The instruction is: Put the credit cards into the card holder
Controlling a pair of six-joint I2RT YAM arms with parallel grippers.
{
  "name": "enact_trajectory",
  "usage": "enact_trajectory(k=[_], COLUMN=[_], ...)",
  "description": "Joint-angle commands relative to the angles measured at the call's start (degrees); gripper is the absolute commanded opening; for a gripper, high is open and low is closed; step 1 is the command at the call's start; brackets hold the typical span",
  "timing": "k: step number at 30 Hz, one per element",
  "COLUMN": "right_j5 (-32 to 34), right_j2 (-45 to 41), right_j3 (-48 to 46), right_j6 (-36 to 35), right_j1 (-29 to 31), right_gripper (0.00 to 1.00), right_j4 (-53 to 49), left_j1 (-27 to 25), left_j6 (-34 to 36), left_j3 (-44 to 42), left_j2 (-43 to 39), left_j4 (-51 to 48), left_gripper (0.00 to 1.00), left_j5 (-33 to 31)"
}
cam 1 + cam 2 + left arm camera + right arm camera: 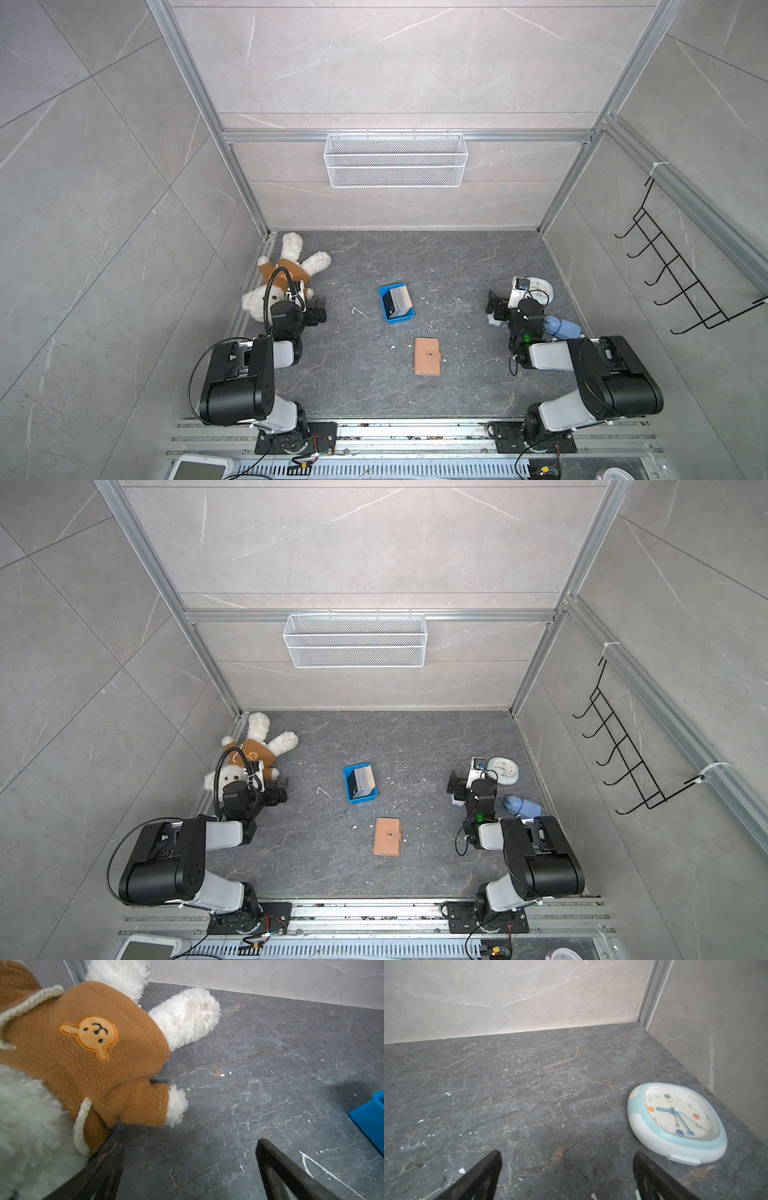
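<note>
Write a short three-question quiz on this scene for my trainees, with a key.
1. Fill in: the left gripper and right gripper both stand ___.
2. True or false: the card holder lies shut on the table.
3. Where are the credit cards? A: in the blue tray; B: inside the card holder; C: flat on the table.
Key: 1 open; 2 true; 3 A.

No word or number can be read for sure. The clock (677, 1122), lying by the right edge of the desk (529, 1084), has small numbers and a tiny word on its face, all too blurry. The toy bear (128, 1064) has a stitched bear face (91, 1035) on its brown top. The credit cards (398, 302) look too small to read.
</note>
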Motion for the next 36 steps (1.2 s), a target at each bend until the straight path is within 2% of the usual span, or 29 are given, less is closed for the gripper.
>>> enact_trajectory(k=[1, 7, 15, 22, 36], right_j5=[-2.8, -2.9, -8.1, -4.8, -4.8], right_j2=[0.5, 0.5, 0.3, 0.4, 0.6], right_j3=[1.2, 1.2, -0.6, 1.4, 1.6], right_j6=[-1.6, -1.9, -3.6, -2.3, -2.4], right_j1=[0.0, 0.0, -0.1, 0.0, 0.0], right_gripper=[1.00, 1.00, 1.00, 1.00, 1.00], right_j4=[-1.4, -1.4, 1.8, -1.7, -2.0], left_j1=[0.0, 0.0, 0.0, 0.0, 0.0], left_j6=[1.8, 1.8, 1.8, 1.8, 1.8], left_j3=[-0.4, -0.3, -0.4, -0.5, -0.3], left_j2=[-0.1, -0.1, -0.1, -0.1, -0.1], left_j4=[3.7, 3.7, 3.7, 3.7, 3.7], left_gripper=[1.00, 1.00, 1.00, 1.00, 1.00], left_j5=[1.6, 1.6, 1.6, 1.7, 1.7])
